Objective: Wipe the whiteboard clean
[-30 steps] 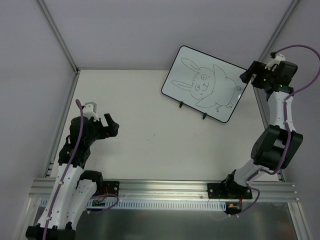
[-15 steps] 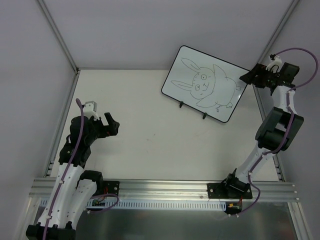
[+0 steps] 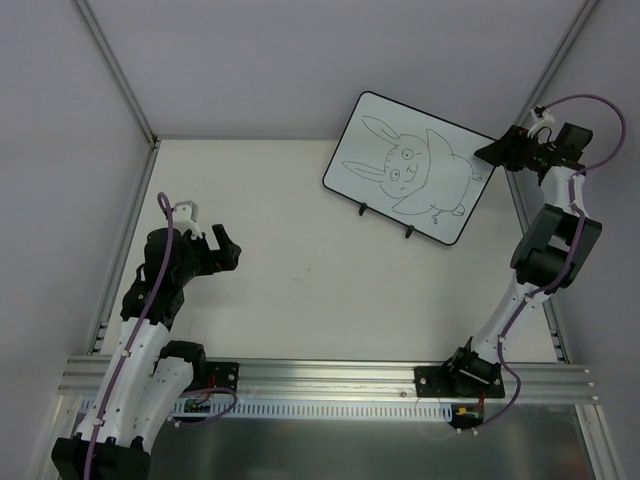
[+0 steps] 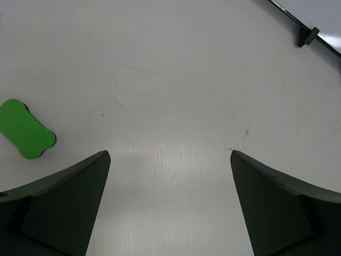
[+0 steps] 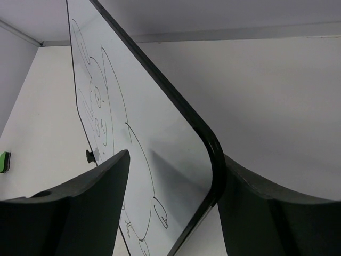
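The whiteboard (image 3: 410, 168) stands tilted at the back right on two small black feet, with a black rabbit drawing on it. It also shows in the right wrist view (image 5: 160, 138). My right gripper (image 3: 492, 152) is open at the board's right corner. In the right wrist view the right gripper (image 5: 176, 157) has one finger in front of the drawn face and the other behind the black frame. A green eraser (image 4: 25, 136) lies flat on the table, left of my open, empty left gripper (image 4: 168, 154). In the top view the left gripper (image 3: 226, 250) hovers over the table's left side.
The white table (image 3: 300, 200) is enclosed by grey walls with metal posts at the back corners. One board foot (image 4: 309, 36) shows far ahead of the left gripper. The eraser's edge (image 5: 4, 161) shows at the far left of the right wrist view. It is hidden in the top view.
My right wrist has come down and turned, bringing its open fingers onto the board's right corner. My left arm has shifted slightly. The board has not moved.
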You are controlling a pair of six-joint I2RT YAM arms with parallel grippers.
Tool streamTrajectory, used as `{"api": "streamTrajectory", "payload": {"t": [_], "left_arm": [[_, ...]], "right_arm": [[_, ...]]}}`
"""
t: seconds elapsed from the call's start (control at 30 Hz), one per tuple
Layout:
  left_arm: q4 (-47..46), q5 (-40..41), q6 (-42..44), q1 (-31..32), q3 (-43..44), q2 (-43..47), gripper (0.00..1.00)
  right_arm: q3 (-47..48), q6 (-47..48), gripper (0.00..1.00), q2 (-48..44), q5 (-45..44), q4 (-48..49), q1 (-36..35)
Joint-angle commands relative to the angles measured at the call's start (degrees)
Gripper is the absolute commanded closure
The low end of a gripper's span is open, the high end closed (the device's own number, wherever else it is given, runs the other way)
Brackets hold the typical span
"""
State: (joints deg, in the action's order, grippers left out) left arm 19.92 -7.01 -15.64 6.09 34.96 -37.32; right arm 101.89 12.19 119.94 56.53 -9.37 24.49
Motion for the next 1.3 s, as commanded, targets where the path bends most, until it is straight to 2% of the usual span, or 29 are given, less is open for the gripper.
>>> {"api": "streamTrajectory", "payload": {"t": [0.0,0.1,0.23,0.27,0.5,0.67,0.87,1.03,1.27], "left_arm": [[-2.17,-0.99,1.22,0.59,-0.07,-0.82,0.01],[-2.26,-1.17,1.22,0.59,0.11,-1.35,0.01],[-2.26,-1.34,1.22,0.59,0.20,-1.44,0.01],[-2.26,-1.34,1.22,0.59,0.11,-1.27,0.01],[-2.26,-2.31,0.96,0.59,-0.07,0.32,0.01],[-2.34,-2.40,0.79,0.59,-0.42,2.16,0.01],[-2.43,-1.43,0.52,0.68,-0.59,3.92,0.01],[-2.34,1.46,-0.27,1.38,-0.59,4.71,0.01],[-2.26,5.95,-5.10,2.26,0.54,2.08,0.01]], "right_arm": [[2.62,-0.41,0.35,1.26,3.32,1.63,-0.15],[1.92,-0.15,0.44,1.26,3.93,1.81,-0.15],[-0.10,0.38,0.62,0.21,4.81,1.81,-0.14],[-0.72,0.38,0.71,-0.23,4.99,1.89,-0.14],[-10.64,-1.46,0.99,-5.94,7.19,6.63,-0.14],[-20.99,-0.94,1.00,-11.12,8.50,9.01,-0.06],[-34.72,-7.52,1.00,-16.75,9.74,21.91,-0.41],[-45.44,-6.30,1.00,-25.43,6.58,22.46,-0.67],[-51.42,-7.17,1.00,-31.78,4.90,22.29,0.03]]}}
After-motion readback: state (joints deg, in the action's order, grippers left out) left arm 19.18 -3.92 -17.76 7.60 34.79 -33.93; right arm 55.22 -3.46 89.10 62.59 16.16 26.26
